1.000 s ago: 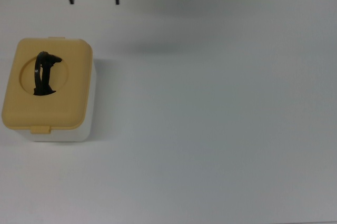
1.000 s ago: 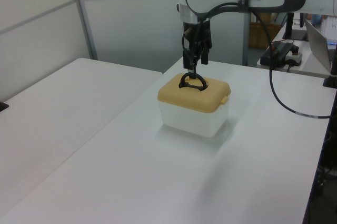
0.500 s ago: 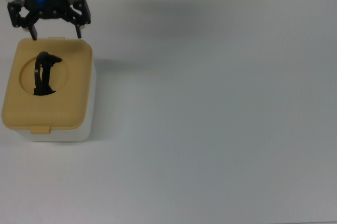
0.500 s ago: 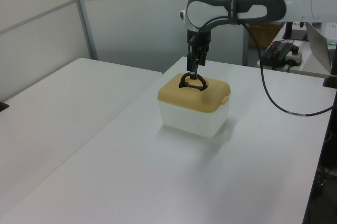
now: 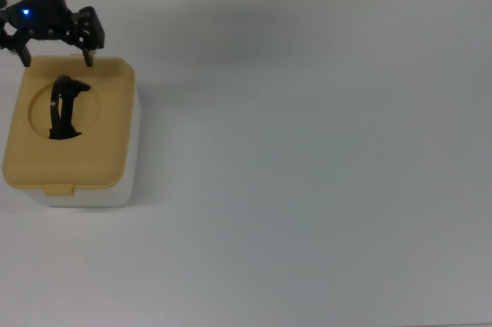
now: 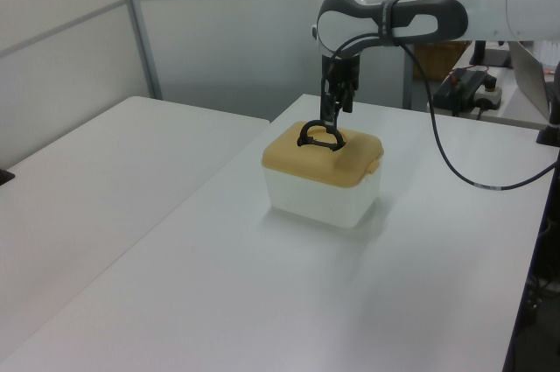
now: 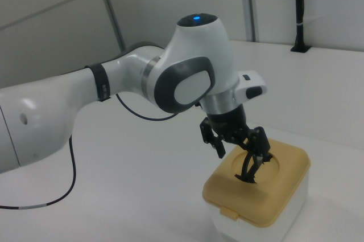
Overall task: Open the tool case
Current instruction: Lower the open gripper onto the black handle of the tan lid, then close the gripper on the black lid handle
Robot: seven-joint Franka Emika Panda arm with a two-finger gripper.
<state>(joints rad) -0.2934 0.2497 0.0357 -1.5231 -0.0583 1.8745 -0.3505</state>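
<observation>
On the white bench (image 5: 307, 150) I saw the tool case (image 5: 69, 131) shut near the top view's left edge. My tool (image 5: 54, 54) hung spread over its far rim, gripping nothing, handle (image 5: 63, 108) upright.

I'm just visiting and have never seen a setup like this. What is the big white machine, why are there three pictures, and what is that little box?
The white machine is a robot arm; the black claw at its tip is its gripper, two fingers that pinch things. They are spread open and hold nothing. The three pictures show one moment from three cameras: one looks straight down, two look from the sides. On the white table stands a tool case: a white box with a tan-yellow lid, shut. In the lid's round hollow stands a black handle. The gripper hangs over the lid's edge, at the top view's top, beside that handle.
</observation>
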